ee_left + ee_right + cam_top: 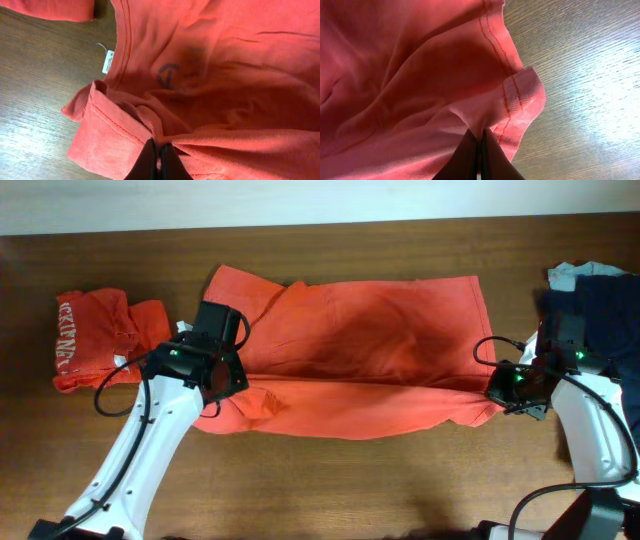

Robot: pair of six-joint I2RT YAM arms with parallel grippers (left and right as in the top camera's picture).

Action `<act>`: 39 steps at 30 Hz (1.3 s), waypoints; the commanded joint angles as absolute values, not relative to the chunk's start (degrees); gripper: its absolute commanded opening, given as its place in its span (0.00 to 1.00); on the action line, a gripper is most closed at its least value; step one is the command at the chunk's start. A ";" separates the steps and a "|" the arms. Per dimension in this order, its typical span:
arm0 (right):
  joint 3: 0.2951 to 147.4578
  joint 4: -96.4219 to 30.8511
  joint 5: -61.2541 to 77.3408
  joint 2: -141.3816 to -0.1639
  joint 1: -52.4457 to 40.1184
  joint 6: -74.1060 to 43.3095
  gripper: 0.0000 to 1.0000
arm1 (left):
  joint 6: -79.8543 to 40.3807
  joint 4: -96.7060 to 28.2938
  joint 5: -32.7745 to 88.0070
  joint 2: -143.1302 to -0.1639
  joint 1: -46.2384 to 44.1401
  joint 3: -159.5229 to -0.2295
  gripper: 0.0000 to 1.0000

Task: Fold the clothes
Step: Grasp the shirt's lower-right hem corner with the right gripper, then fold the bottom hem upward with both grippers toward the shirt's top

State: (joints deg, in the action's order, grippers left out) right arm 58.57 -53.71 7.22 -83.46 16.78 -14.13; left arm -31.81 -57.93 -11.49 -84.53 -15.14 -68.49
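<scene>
Underneath: dark brown wood-grain table (pixel 400 480), pale wall strip (pixel 300 200) along its far edge
Clothes: red-orange cotton T-shirt (pixel 380 330) spread mid-table; lettered red-orange T-shirt (pixel 95 335) bunched at left
Left gripper (pixel 159 150): jaws pinched closed on the spread shirt's fold
Right gripper (pixel 480 137): jaws pinched closed on its hem corner
Left wrist only: white neck tag (pixel 108 62), dark emblem (pixel 170 76) showing through
Overhead only: navy garment pile (pixel 600 310) at right

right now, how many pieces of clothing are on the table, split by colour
red-orange: 2, the spread red-orange T-shirt and the folded red-orange T-shirt at the far left
navy: 1, the navy garment at the right edge
pale blue: 1, the pale blue garment peeking out behind it
total: 4
</scene>
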 commanded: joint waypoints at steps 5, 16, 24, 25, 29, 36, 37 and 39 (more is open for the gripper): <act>59.70 -53.65 7.09 -82.48 16.51 -13.47 0.04 | -29.63 -59.35 -12.91 -84.18 -14.85 -69.65 0.20; 59.70 -53.49 7.09 -82.48 16.51 -13.50 0.04 | -29.65 -64.47 -9.23 -84.71 -14.90 -68.31 0.26; 59.70 -53.56 7.07 -82.48 16.51 -12.40 0.04 | -28.40 -60.23 -5.10 -91.50 -14.90 -65.06 0.30; 59.70 -53.54 7.03 -82.48 16.51 -12.40 0.04 | -27.42 -60.20 -3.95 -92.31 -14.90 -65.06 0.31; 59.70 -53.47 6.87 -82.48 16.51 -12.40 0.04 | -26.85 -59.83 -2.26 -95.53 -14.90 -65.06 0.31; 59.70 -53.47 6.87 -82.50 16.51 -12.23 0.04 | -25.36 -58.70 -0.80 -96.01 -14.90 -64.31 0.31; 59.70 -53.36 6.87 -82.50 16.51 -12.23 0.04 | -24.69 -57.80 -0.75 -96.01 -14.90 -63.61 0.32; 59.70 -53.25 6.87 -82.54 16.51 -12.21 0.04 | -24.71 -56.36 -0.62 -96.01 -14.90 -62.19 0.32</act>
